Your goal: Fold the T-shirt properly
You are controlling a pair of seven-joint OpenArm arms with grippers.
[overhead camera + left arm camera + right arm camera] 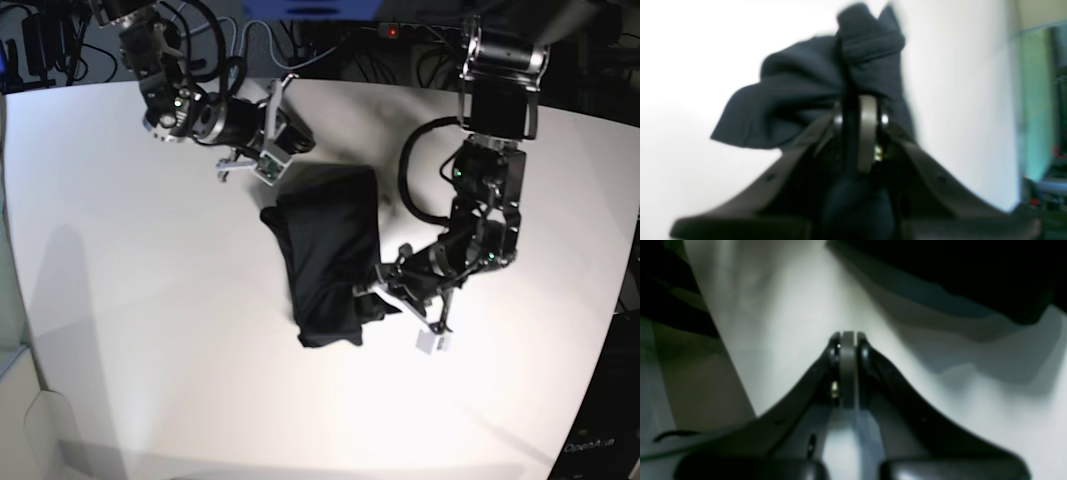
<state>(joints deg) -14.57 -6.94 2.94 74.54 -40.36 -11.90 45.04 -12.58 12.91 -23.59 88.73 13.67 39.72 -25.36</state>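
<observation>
The T-shirt (325,250) is a black bundle, partly folded, in the middle of the white table (140,300). My left gripper (372,288) is at the shirt's right edge, low over the table, and is shut on a bunch of the fabric. In the left wrist view the dark cloth (800,96) spills up and to the left from the closed left gripper (860,103). My right gripper (300,143) hovers just beyond the shirt's far edge. It is shut with nothing in it, as the right wrist view shows at the right gripper (848,336), with the shirt (973,273) dark at the upper right.
Cables (250,40) and dark equipment run along the table's far edge. The table's right edge (615,300) lies close behind the left arm. Bare white tabletop surrounds the shirt in front and to the left.
</observation>
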